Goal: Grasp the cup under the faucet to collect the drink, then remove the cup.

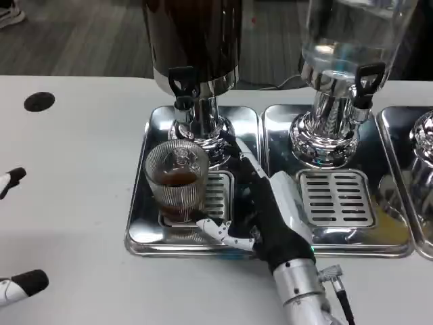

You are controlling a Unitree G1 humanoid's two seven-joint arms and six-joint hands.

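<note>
The ribbed glass cup [177,179] stands upright, mouth up, under the dark dispenser's faucet [181,84]. The right hand [267,210] reaches beside it, fingers spread, holding nothing.

The right hand [267,213] sits at lower centre of the frame, its silver forearm rising from the bottom edge; the fingers are spread and reach toward upper left, thumb stretched out to the left — nothing is held. Of the left hand [15,230], two black-tipped fingers show at the left edge, apart.
</note>
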